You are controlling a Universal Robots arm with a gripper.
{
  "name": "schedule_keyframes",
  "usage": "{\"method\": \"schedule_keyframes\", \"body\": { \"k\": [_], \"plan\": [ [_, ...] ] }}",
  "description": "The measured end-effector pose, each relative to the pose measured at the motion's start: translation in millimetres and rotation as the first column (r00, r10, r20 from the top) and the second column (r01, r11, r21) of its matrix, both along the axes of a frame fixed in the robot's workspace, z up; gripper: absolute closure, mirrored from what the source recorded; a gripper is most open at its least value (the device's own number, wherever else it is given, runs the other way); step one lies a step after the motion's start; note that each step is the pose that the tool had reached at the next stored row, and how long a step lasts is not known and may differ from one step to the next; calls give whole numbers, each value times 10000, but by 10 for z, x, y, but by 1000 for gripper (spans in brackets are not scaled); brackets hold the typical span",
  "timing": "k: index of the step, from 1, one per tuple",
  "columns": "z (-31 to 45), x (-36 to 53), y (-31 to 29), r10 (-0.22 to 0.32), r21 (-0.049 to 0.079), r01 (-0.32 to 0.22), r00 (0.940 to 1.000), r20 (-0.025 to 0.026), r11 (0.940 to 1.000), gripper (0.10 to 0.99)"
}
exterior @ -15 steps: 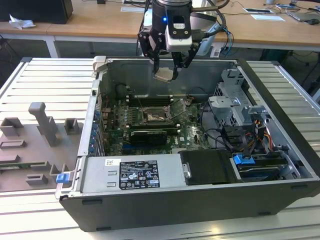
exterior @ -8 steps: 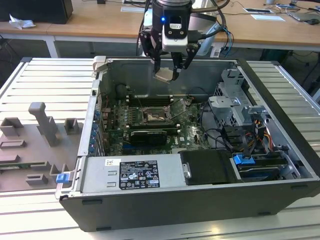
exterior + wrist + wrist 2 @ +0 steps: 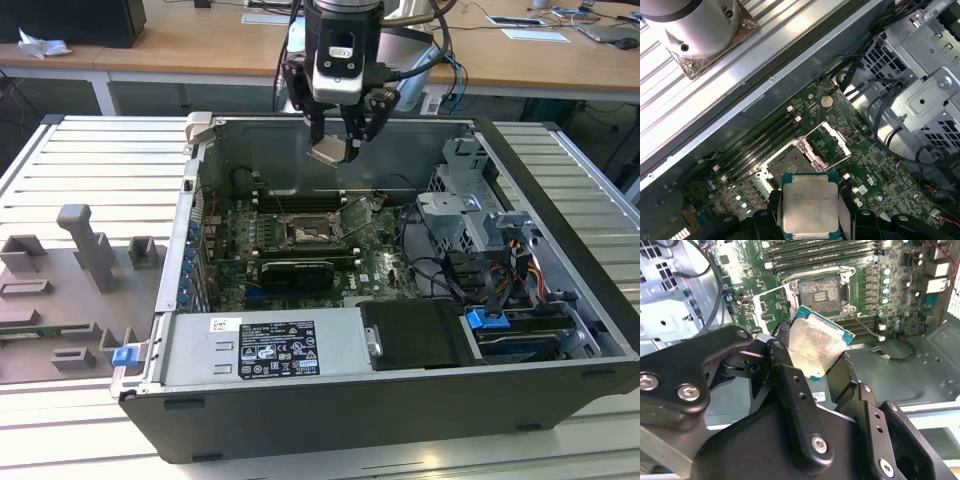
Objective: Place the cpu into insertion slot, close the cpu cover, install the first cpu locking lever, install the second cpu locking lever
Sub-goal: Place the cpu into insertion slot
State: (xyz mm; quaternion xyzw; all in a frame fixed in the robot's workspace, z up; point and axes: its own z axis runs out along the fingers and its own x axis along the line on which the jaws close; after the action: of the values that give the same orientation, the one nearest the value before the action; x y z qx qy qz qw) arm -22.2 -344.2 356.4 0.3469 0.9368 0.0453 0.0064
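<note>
A ribbed, pale grey metal tabletop [image 3: 570, 170] spreads across the foreground under even light. Behind it stand light wooden desks [image 3: 200, 50] on white legs, carrying scattered papers [image 3: 535, 34] and a black box [image 3: 75, 20].

Open case on the surface, cpu held over the board.

The case [image 3: 330, 425] lies on the surface [image 3: 90, 445], with a fixture tray [image 3: 70, 290] beside it at the exterior view's left. Inside, the socket [image 3: 305, 232] sits mid-board, its cover [image 3: 839, 141] tilted up beside it. The cpu [image 3: 328, 152] hangs in the gripper's [image 3: 338, 150] jaws above the board [image 3: 230, 270]. The drive cage [image 3: 470, 200] stands at the case's edge on the exterior view's right.
</note>
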Motion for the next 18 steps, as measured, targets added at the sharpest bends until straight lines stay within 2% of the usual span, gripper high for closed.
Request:
{"method": "schedule_keyframes", "body": {
  "k": [5, 11, 18],
  "plan": [
    [-3, 0, 0, -843, -3, 843, 9964, 0, 9964, 549],
    [-5, 0, 0, -1332, -3, 1332, 9911, 0, 9911, 549],
    [-9, 0, 0, -2105, -3, 2105, 9776, 0, 9776, 549]
  ]
}}
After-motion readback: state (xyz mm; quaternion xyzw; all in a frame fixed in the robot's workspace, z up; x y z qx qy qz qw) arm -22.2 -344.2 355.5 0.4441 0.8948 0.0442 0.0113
